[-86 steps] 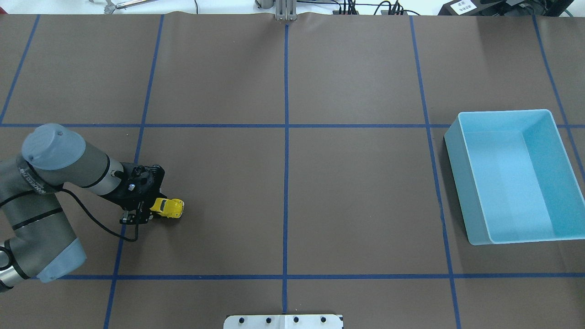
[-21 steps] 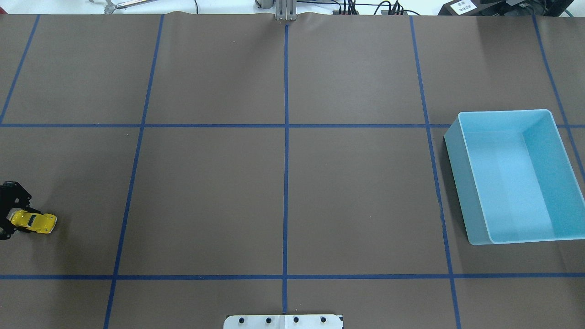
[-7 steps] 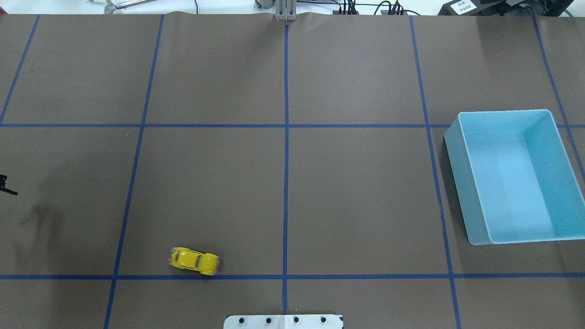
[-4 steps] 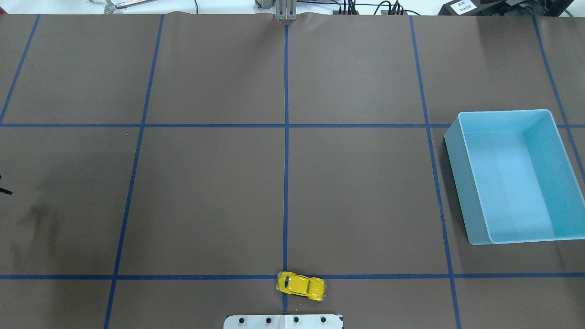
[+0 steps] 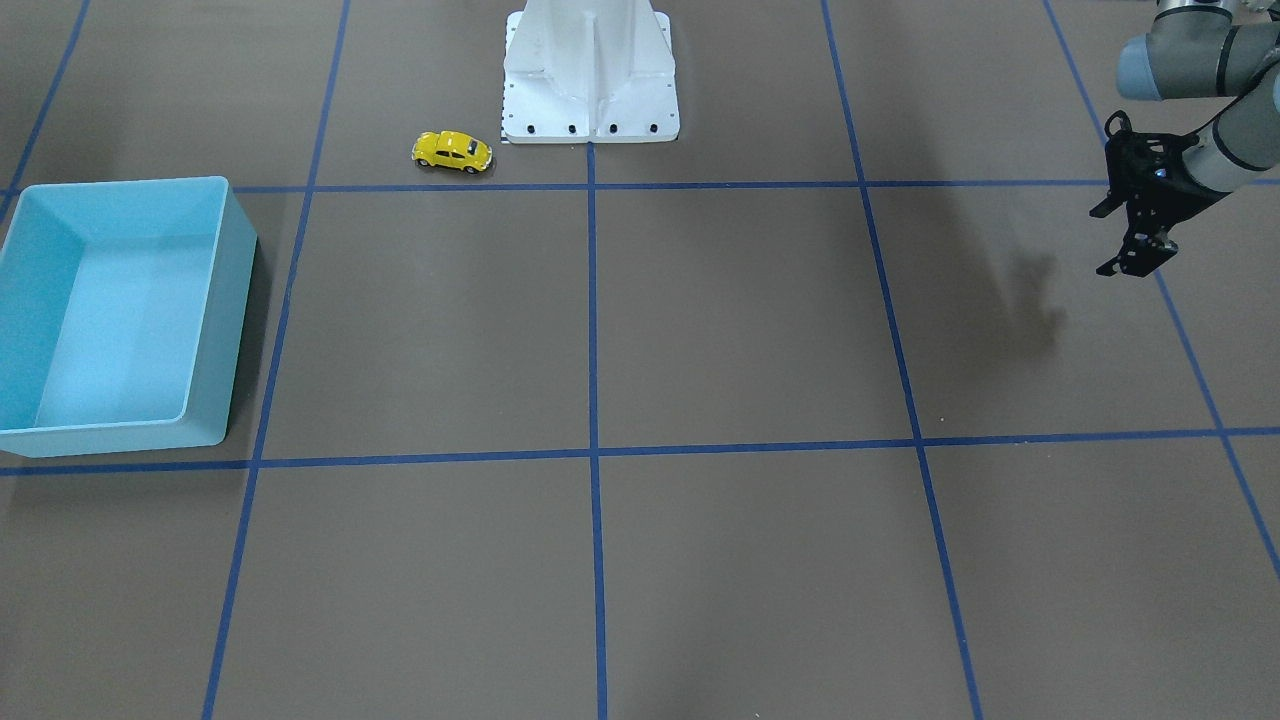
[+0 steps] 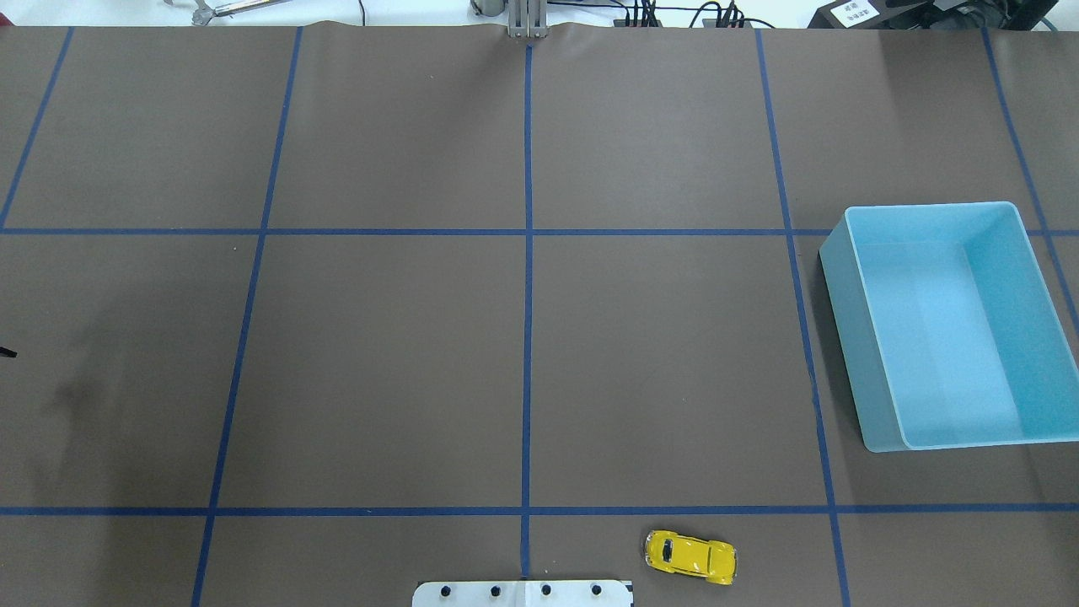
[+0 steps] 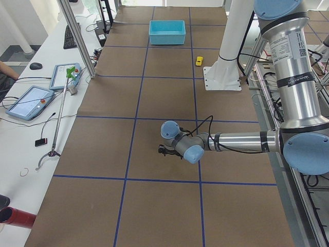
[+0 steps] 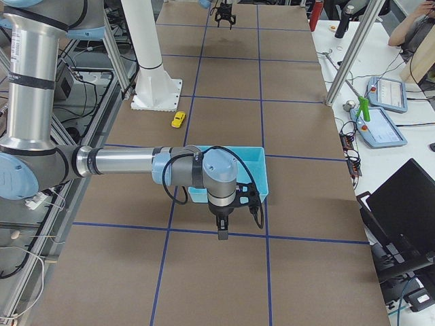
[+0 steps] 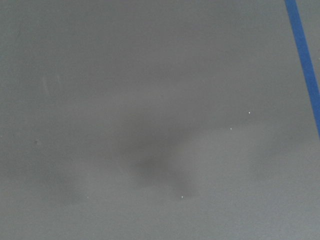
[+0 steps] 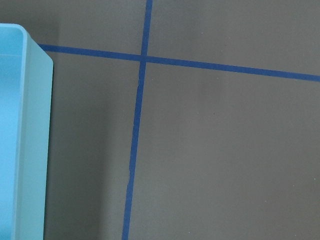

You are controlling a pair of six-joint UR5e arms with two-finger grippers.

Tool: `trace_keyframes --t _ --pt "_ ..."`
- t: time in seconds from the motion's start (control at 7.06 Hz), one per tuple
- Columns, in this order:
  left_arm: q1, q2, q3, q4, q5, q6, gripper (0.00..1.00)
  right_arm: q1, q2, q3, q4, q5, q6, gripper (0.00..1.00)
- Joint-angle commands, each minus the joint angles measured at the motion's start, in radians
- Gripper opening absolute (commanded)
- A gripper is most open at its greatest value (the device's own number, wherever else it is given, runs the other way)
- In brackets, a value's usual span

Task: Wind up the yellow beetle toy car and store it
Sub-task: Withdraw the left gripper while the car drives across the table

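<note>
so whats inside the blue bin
Nothing shows in the bin; its whole floor is bare in the overhead view, nothing covered. The car sits outside it on the table.

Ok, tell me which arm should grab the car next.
Right, probably. The car sits on the robot's right half; the right gripper hangs beside the bin, the left gripper far at the other end.

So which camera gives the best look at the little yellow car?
The overhead view: the car is largest there, seen from above, unblocked. The front-facing view shows it smaller, near the white base. Both side views show only a yellow speck. The wrist cameras miss it.
</note>
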Motion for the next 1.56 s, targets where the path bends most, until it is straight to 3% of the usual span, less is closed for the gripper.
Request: trace_keyframes --t 0.0,0.14,0.43,0.57,1.13,1.42 --pt "-0.008 0.004 -0.018 0.035 0.002 -0.007 1.0 0.0 0.002 0.0 0.001 -0.001 0.0 1.0" --pt "-0.018 0.002 -0.025 0.073 0.001 -0.012 1.0 0.0 0.002 0.001 0.001 0.0 0.006 1.0" --pt "-0.117 -0.005 -0.085 0.307 0.001 -0.016 1.0 0.005 0.003 0.019 0.001 0.047 0.005 1.0" --pt "-0.179 -0.013 -0.117 0.413 0.001 -0.104 1.0 0.011 0.009 0.027 0.001 0.046 0.003 1.0" --pt "-0.345 -0.016 -0.173 0.617 0.019 -0.803 1.0 0.051 0.014 0.032 0.001 0.048 0.002 1.0" --pt "-0.398 -0.018 -0.161 0.643 0.015 -1.049 1.0 0.049 0.003 0.041 0.002 0.04 0.002 1.0"
